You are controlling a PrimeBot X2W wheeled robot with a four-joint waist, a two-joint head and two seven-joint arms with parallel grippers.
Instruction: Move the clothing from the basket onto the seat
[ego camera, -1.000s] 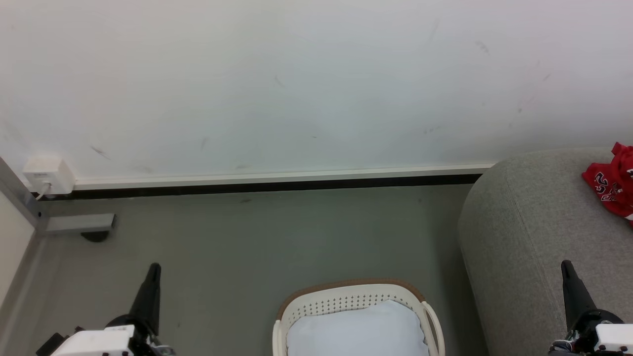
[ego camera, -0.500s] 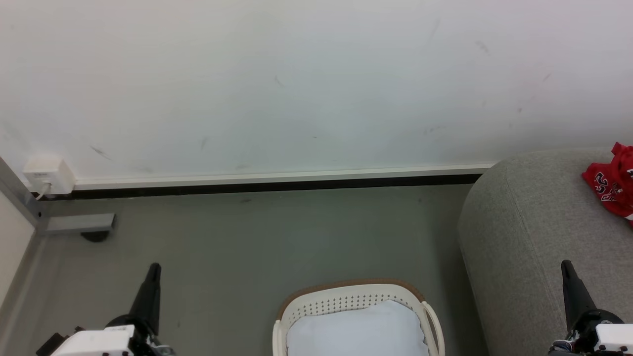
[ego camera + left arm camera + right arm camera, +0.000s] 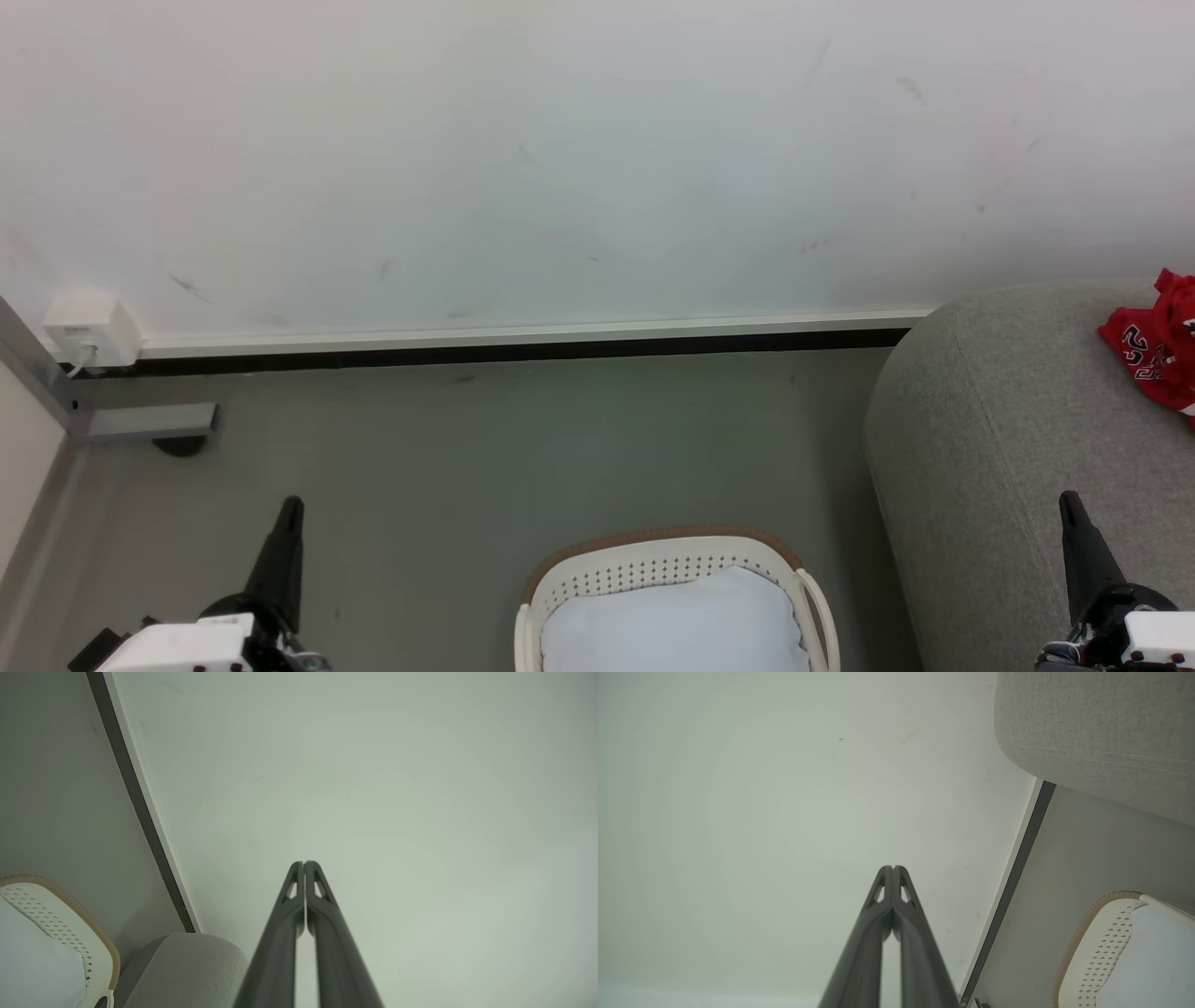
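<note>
The red clothing (image 3: 1159,353) with black-and-white numbers lies crumpled on the grey seat (image 3: 1008,448) at the right edge of the head view. On the floor at bottom centre stands the white basket (image 3: 653,565) with its brown rim, a pale blue-white cloth (image 3: 672,621) lying inside. My left gripper (image 3: 291,509) stands shut at the lower left, well left of the basket and holding nothing. My right gripper (image 3: 1067,504) is shut and empty at the lower right, in front of the seat. Both wrist views show shut fingertips, left gripper (image 3: 304,863) and right gripper (image 3: 893,867), pointing at the wall.
A white wall (image 3: 560,159) with a pale skirting board (image 3: 523,334) runs across the back. A white socket box (image 3: 89,329) and a grey metal frame foot (image 3: 149,422) sit at the far left. Grey floor (image 3: 485,448) lies between wall and basket.
</note>
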